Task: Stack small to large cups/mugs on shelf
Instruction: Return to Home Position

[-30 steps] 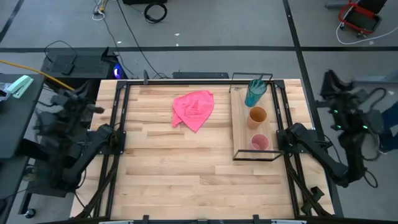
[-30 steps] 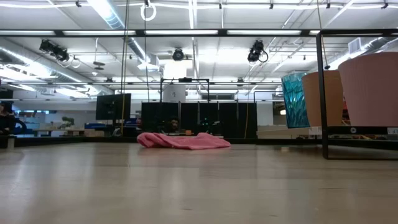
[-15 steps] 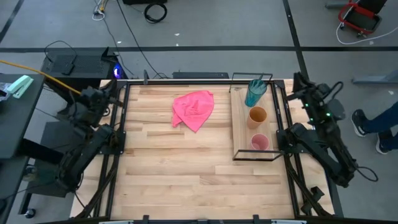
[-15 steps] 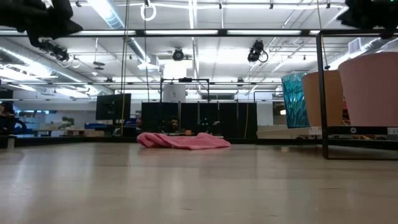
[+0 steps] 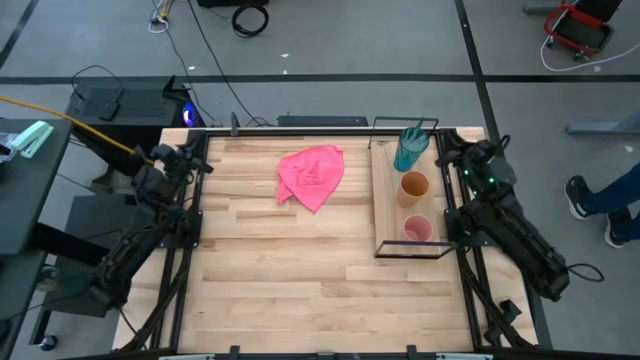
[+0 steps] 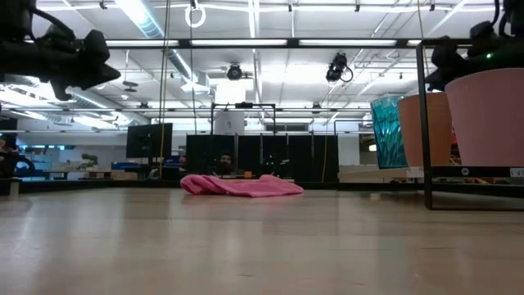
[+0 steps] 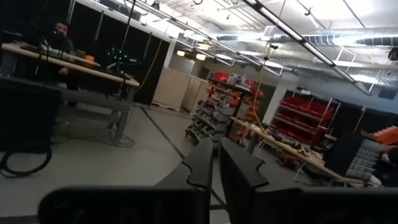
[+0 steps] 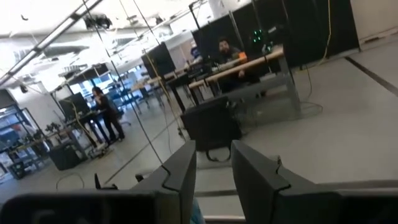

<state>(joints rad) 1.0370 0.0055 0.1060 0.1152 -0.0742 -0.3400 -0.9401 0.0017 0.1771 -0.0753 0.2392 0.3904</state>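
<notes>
The shelf point(image 5: 388, 205), a light-wood board in a black wire frame, stands at the table's right. Three cups stand apart in a row on it, each on its base: teal-blue point(image 5: 408, 150) farthest, orange point(image 5: 413, 187) in the middle, small pink point(image 5: 417, 229) nearest. They also show in the low view: teal-blue point(image 6: 388, 131), orange point(image 6: 426, 131), pink point(image 6: 491, 119). My left gripper point(image 5: 200, 152) is shut and empty above the table's far left edge. My right gripper point(image 5: 445, 145) hangs just right of the teal-blue cup, its fingers a little apart, holding nothing.
A crumpled pink cloth point(image 5: 312, 175) lies on the tabletop at the far middle, left of the shelf. Black frame rails run along the table's left point(image 5: 190, 230) and right point(image 5: 462, 250) edges. A person's legs point(image 5: 600, 205) show on the floor at the right.
Both arms have swung in from their folded places outside the table. My left gripper has come toward the table's far left edge. My right gripper has come toward the shelf's far end, beside the teal-blue cup. The cups and cloth have stayed put.
</notes>
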